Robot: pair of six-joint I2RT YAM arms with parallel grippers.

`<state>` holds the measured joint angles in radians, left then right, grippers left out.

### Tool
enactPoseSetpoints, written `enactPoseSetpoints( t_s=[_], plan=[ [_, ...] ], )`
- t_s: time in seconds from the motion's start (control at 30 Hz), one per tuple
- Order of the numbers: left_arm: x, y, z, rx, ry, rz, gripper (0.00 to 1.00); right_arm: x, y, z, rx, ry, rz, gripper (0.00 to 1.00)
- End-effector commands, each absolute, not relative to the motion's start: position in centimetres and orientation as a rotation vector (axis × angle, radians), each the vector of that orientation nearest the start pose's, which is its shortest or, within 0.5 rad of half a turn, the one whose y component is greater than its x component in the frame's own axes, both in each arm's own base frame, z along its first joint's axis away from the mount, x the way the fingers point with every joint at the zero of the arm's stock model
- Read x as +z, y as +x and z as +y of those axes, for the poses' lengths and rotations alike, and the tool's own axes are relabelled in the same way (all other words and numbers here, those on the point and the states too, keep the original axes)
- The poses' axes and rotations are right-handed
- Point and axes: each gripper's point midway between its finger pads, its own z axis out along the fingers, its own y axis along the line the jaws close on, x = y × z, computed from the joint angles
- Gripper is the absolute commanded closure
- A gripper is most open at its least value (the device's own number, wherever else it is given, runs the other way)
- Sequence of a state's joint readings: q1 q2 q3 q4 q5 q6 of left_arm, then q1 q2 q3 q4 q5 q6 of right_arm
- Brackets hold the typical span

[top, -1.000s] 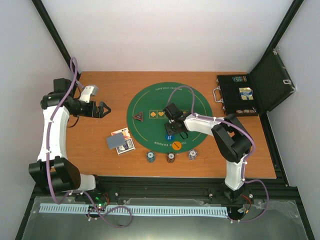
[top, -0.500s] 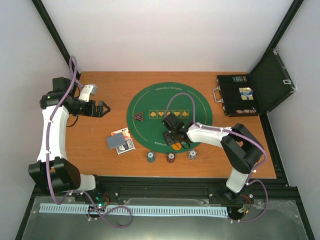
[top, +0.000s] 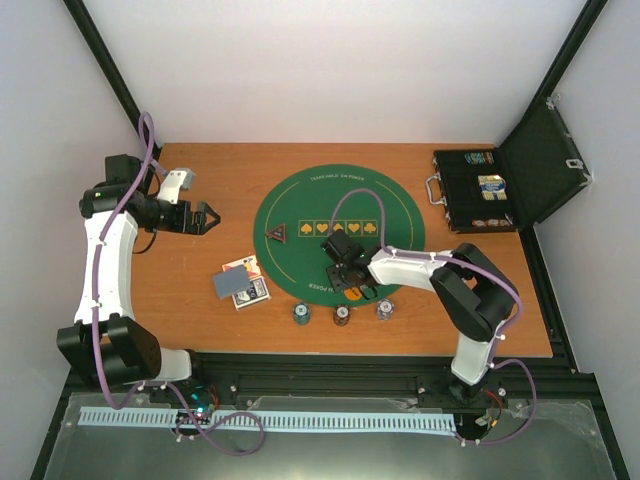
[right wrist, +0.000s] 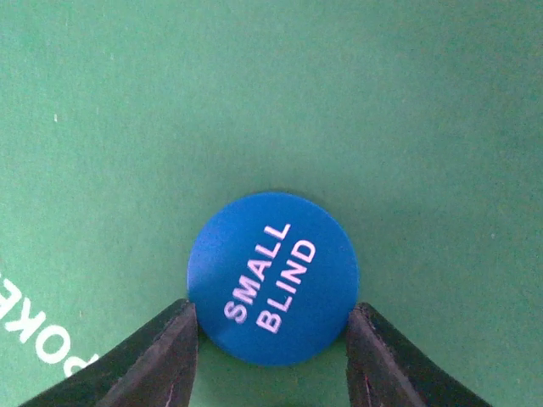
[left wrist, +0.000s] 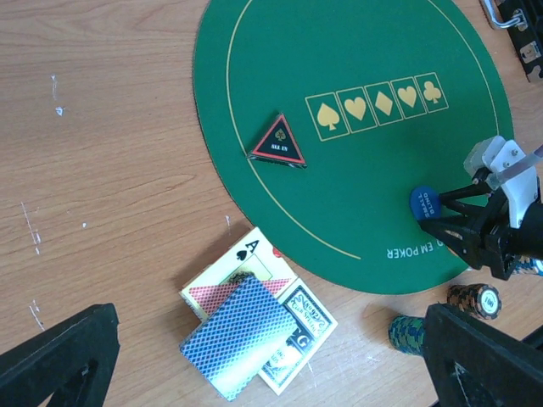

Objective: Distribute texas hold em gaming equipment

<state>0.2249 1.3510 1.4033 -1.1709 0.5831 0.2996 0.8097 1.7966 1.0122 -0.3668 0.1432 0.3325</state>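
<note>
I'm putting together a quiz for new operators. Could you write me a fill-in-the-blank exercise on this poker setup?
1. The blue disc between the fingertips of the right gripper reads SMALL ____.
2. The triangle marker lies on the ____ mat.
3. The playing cards lie on the wooden table, with the top card face ____.
4. The left gripper has its jaws ____.

Missing words: BLIND; green; down; open.
</note>
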Motion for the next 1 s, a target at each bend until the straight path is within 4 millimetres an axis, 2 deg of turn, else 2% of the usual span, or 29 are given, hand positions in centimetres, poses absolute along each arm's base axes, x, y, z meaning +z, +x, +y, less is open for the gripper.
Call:
enactPoseSetpoints(
  t_s=[0.0, 0.2, 0.33, 0.67, 0.8, 0.97],
  plan=[
    [26.6, 31.3, -2.2, -0.528, 0.282, 2.455, 0.0, 0.2, 30.2, 26.7, 0.053, -0.585, 2.636, 0.55],
    [26.5, 31.7, -1.9, -0.519, 0.257, 2.458, 0.0, -0.2, 34.1, 26.7, 0.014, -0.533, 2.613, 0.63],
    [26.2, 32.0, -2.0, -0.538, 0.244, 2.458, 0.0, 0.1, 38.1, 25.9, 0.019, -0.449, 2.615, 0.66],
    [25.7, 32.3, -2.0, -0.546, 0.246, 2.473, 0.0, 0.2, 48.0, 25.5, -0.002, -0.407, 2.6, 0.65],
    [25.7, 32.4, -2.0, -0.555, 0.247, 2.468, 0.0, -0.8, 50.5, 26.0, 0.004, -0.416, 2.621, 0.64],
    [25.7, 32.5, -2.2, -0.57, 0.247, 2.466, 0.0, -0.4, 53.2, 27.2, 0.034, -0.41, 2.61, 0.62]
  ],
)
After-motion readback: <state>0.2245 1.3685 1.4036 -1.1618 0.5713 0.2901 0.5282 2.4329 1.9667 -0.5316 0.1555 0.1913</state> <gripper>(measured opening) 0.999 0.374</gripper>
